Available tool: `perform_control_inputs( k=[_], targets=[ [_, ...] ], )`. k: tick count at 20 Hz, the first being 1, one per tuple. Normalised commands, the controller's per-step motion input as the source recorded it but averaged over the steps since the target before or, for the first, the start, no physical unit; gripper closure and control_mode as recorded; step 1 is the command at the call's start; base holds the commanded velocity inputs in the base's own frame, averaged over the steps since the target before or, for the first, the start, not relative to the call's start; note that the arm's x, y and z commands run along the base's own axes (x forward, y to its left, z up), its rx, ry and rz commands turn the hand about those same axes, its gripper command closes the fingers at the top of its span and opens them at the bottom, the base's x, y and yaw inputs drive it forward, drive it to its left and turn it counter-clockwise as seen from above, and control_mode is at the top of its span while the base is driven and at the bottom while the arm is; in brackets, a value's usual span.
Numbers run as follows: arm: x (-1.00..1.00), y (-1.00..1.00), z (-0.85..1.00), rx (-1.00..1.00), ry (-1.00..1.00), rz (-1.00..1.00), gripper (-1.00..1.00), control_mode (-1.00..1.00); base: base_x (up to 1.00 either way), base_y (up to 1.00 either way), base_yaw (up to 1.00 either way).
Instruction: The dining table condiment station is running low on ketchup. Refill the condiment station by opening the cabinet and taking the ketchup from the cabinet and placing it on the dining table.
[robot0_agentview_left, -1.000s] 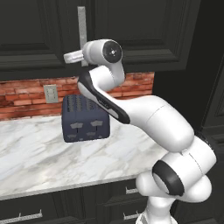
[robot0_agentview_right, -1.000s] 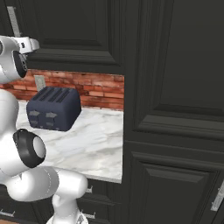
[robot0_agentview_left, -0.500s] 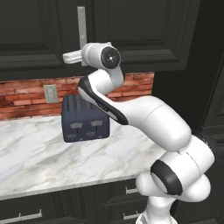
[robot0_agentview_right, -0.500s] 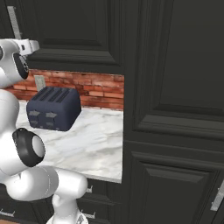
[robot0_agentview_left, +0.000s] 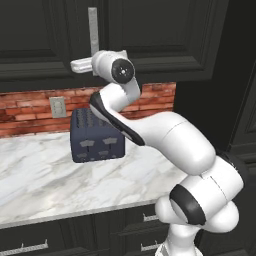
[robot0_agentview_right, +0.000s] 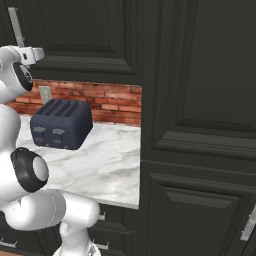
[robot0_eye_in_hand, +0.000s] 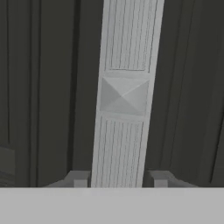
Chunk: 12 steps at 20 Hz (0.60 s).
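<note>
No brand, label or writing can be read on anything here.

The cabinet (robot0_agentview_left: 165, 35) is a black wall cabinet with raised-panel doors, and it hangs above a strip of red brick wall (robot0_agentview_left: 30, 107). Its door is closed. On the door stands a long vertical handle (robot0_agentview_left: 93, 30) of brushed silver. In the hand view the handle (robot0_eye_in_hand: 124, 96) shows fine lines along its length and one square block with a raised diamond shape near the middle.

In the left base view, from left to right: a grey wall outlet (robot0_agentview_left: 58, 106) on the brick, a dark blue toaster (robot0_agentview_left: 96, 136) with four slots on the white marble counter (robot0_agentview_left: 45, 185), then the white arm that rises from the lower right and reaches up to the cabinet handle. The gripper (robot0_agentview_left: 93, 64) is at the lower part of the handle.

The right base view shows things that the left one does not: a tall black panelled unit (robot0_agentview_right: 200, 125) at the right of the counter, with a short silver handle (robot0_agentview_right: 248, 227) near the bottom right corner. There the toaster (robot0_agentview_right: 61, 124) is seen from its other side.

In the hand view the two fingertips (robot0_eye_in_hand: 78, 178) stand one on each side of the handle bar, very near its edges. I cannot tell if they already press on it or are only close to it.
</note>
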Motion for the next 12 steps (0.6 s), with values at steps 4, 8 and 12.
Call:
perform_control_inputs(
  k=[4,8,12],
  targets=[
    [0.0,0.0,0.0,0.0,0.0,0.0,1.0,-1.0,0.0,0.0,0.0],
    [0.0,0.0,0.0,0.0,0.0,0.0,1.0,-1.0,0.0,0.0,0.0],
    [-0.57,0.0,0.01,0.0,0.0,0.0,1.0,-1.0,0.0,0.0,0.0]
  ],
)
